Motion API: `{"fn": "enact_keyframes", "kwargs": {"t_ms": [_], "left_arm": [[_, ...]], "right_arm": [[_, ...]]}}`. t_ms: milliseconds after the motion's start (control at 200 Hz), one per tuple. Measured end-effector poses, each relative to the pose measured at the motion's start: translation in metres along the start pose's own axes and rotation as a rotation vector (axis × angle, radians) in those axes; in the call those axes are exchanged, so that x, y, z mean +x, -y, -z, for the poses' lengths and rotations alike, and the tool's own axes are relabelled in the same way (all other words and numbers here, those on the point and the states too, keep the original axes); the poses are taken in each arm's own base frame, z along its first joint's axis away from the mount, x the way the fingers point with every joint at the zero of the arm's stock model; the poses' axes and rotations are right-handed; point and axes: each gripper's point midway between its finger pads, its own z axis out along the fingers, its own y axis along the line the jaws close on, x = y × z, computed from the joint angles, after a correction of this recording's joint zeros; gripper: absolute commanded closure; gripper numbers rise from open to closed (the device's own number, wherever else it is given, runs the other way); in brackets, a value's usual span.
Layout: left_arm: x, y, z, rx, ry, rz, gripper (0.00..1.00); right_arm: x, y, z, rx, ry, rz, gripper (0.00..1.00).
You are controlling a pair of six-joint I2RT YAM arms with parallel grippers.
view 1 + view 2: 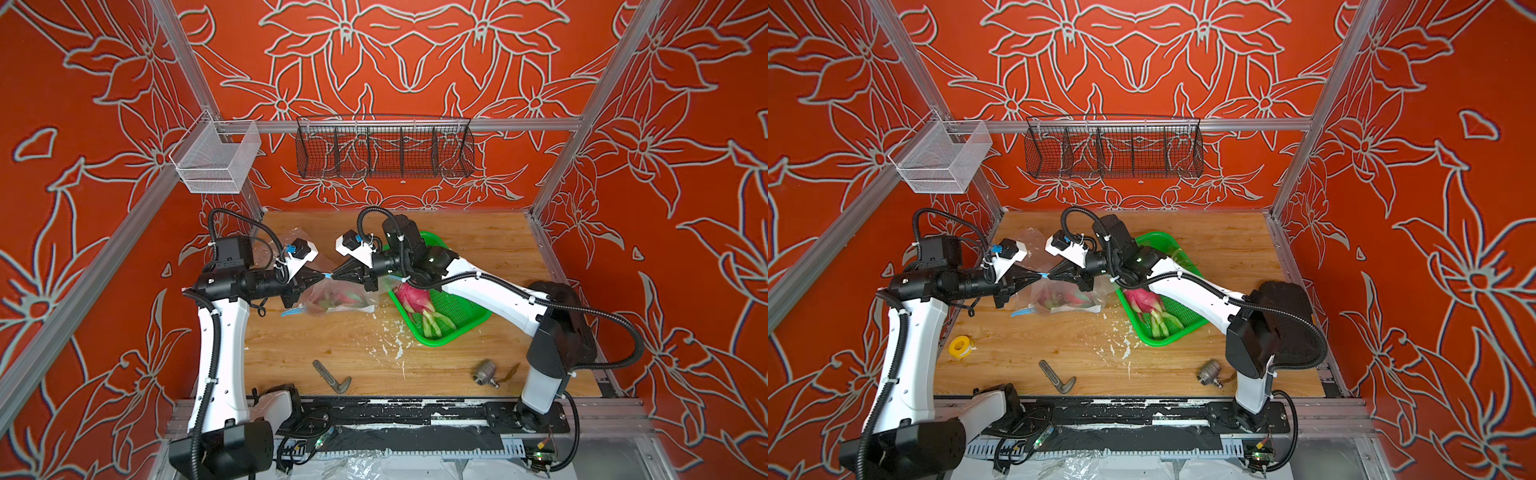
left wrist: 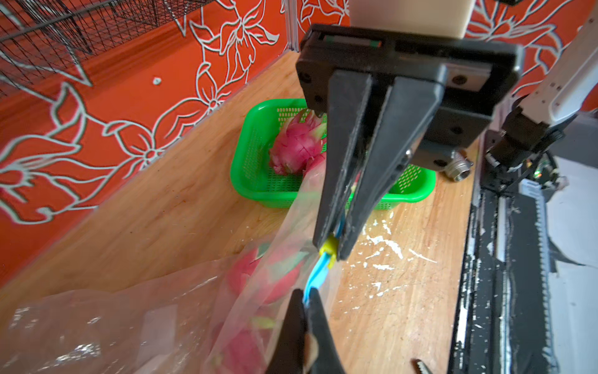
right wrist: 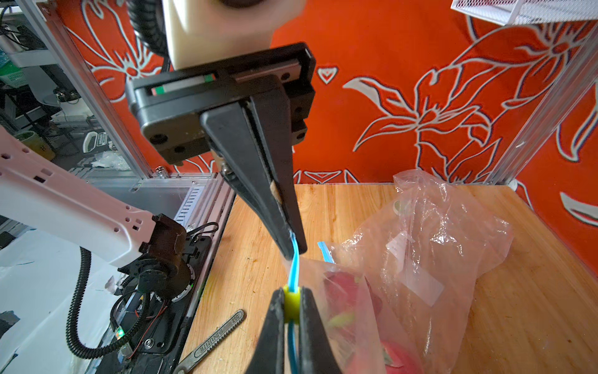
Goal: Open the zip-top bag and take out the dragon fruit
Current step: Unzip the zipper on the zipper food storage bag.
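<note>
left gripper [image 2: 304, 296] clamps blue zip strip [image 2: 315, 275] of bag [image 1: 318, 294], right gripper [image 3: 292, 293] pinches yellow slider [image 3: 292, 304]. we see dragon fruit [image 2: 247, 275] blurred inside bag, second fruit [image 1: 409, 296] in green basket [image 1: 461, 320] half hidden by right arm [image 1: 478, 282]; wrench [image 1: 326, 374] nearby.

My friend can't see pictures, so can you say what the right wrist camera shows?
The right gripper pinches the yellow slider of a clear bag, while the left gripper, facing it, pinches the bag's blue zip strip. Pink dragon fruit shows through the plastic, over a wooden table.
</note>
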Motion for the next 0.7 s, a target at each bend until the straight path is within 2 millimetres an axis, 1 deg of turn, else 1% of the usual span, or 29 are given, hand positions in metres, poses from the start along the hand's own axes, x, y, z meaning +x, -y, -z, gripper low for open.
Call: {"fn": "enact_keyframes", "kwargs": {"t_ms": [160,275,470,590,701], "left_arm": [[0.005,-0.011,0.007,-0.104,-0.067,-0.081,1.0],[0.012,-0.021,0.012,-0.149,-0.1,-0.082,1.0],[0.019,-0.032,0.018,-0.198,-0.135,-0.079,1.0],[0.028,-0.05,0.024,-0.258,-0.184,-0.074,1.0],[0.032,-0.074,0.032,-0.321,-0.219,-0.045,1.0]], "right_arm": [[0.006,0.005,0.002,0.003,0.006,0.0,1.0],[0.008,0.008,0.003,0.009,0.003,0.002,0.99],[0.013,0.012,0.004,0.025,-0.013,0.009,0.98],[0.026,0.021,0.011,0.067,-0.051,0.006,0.97],[0.04,0.033,0.028,0.11,-0.079,-0.008,0.97]]}}
